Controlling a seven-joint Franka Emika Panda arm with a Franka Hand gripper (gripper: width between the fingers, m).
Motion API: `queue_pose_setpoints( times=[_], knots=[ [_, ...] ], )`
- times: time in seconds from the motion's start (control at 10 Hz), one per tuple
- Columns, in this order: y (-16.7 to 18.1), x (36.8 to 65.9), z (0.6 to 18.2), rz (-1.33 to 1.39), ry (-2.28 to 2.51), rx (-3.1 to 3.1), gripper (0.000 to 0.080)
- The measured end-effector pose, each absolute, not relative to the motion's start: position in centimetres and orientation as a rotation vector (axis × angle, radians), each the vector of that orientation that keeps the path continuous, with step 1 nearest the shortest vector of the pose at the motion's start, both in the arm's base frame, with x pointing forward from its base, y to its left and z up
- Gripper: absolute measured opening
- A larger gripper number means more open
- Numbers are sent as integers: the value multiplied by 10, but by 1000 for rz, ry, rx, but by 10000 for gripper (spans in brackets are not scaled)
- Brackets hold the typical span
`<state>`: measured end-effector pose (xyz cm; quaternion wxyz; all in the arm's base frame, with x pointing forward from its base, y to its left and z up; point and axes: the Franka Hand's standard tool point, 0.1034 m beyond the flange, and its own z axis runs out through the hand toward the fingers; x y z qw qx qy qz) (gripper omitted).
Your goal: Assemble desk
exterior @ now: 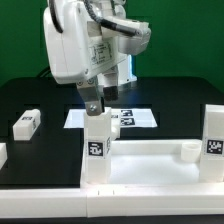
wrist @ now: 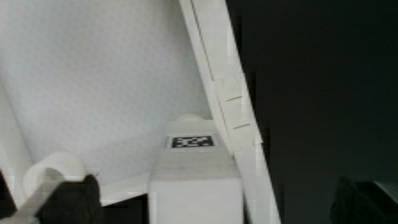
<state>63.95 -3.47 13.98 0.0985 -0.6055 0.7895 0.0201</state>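
The tool [exterior: 93,104] hangs open just over an upright leg [exterior: 95,140] — in the wrist view its dark fingers [wrist: 68,196] stand clear on either side, holding nothing. That leg stands at the rimmed panel's [exterior: 150,160] end on the exterior view's left, with a second upright leg [exterior: 213,135] at the right end. Behind lies the marker board [exterior: 140,118] — and well off to the left, on the black desk [exterior: 40,95], a loose leg [exterior: 27,122].
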Motion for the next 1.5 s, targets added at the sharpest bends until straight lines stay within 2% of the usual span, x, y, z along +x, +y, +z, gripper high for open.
queue_pose_setpoints(
  times=[0.4, 0.8, 0.9, 1.1, 1.2, 1.3, 1.5],
  knots=[
    [32, 614, 145, 176, 2254, -1921, 649],
    [29, 613, 142, 173, 2261, -1918, 649],
    [29, 600, 131, 124, 2266, -1914, 649],
    [34, 553, 93, 46, 2286, -1925, 649],
    [37, 542, 77, 26, 2304, -1924, 649],
    [43, 541, 71, 52, 2333, -1913, 649],
    [42, 543, 73, 46, 2316, -1925, 649]
  ],
)
